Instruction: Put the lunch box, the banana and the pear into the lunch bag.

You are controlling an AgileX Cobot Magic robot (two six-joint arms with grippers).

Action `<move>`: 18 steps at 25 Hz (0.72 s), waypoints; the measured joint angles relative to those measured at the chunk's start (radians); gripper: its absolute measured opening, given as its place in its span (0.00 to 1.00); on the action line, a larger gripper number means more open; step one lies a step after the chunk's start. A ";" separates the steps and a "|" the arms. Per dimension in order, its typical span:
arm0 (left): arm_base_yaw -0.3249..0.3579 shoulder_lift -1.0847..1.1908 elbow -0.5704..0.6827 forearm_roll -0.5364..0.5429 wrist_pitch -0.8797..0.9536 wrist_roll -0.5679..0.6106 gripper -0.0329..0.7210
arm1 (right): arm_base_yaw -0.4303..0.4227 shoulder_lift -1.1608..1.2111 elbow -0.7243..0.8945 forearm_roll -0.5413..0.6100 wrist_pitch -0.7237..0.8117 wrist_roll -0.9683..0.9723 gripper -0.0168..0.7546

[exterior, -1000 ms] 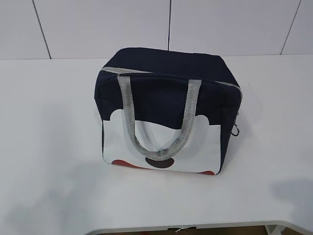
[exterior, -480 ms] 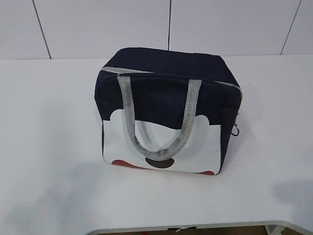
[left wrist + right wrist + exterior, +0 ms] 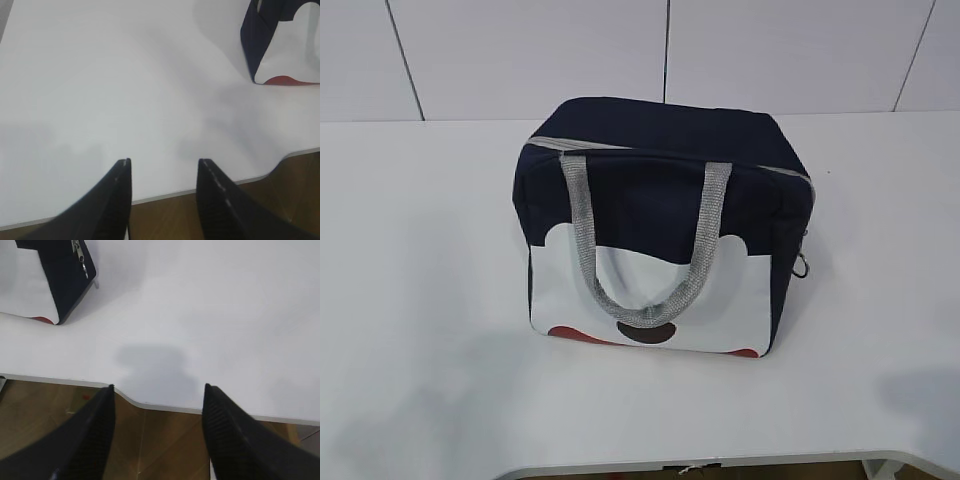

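The navy lunch bag (image 3: 660,215) stands upright in the middle of the white table, its white-and-red front panel facing me, grey handles hanging over it, and its zipper looks shut. Its corner shows in the left wrist view (image 3: 272,40) and the right wrist view (image 3: 62,277). My left gripper (image 3: 162,162) is open and empty over the table's near edge, left of the bag. My right gripper (image 3: 159,387) is open and empty over the near edge, right of the bag. Neither gripper shows in the exterior view. The lunch box, the banana and the pear are not in view.
The white table (image 3: 420,300) has a curved cut-out in its near edge (image 3: 135,402). Brown floor (image 3: 150,445) lies below it. A ring pull (image 3: 802,268) hangs at the bag's right side. A white panelled wall (image 3: 670,50) stands behind.
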 joint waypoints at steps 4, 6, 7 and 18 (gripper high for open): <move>0.000 0.000 0.000 0.000 0.000 0.000 0.45 | 0.000 0.000 0.000 0.000 -0.002 0.000 0.62; 0.000 0.000 0.000 0.000 0.000 0.000 0.45 | 0.000 0.000 0.000 0.000 -0.002 0.000 0.62; 0.000 0.000 0.000 0.000 0.000 0.000 0.45 | 0.000 0.000 0.000 0.000 -0.002 0.000 0.62; 0.000 0.000 0.000 0.000 0.000 0.000 0.45 | 0.005 0.000 0.000 -0.004 -0.004 0.004 0.62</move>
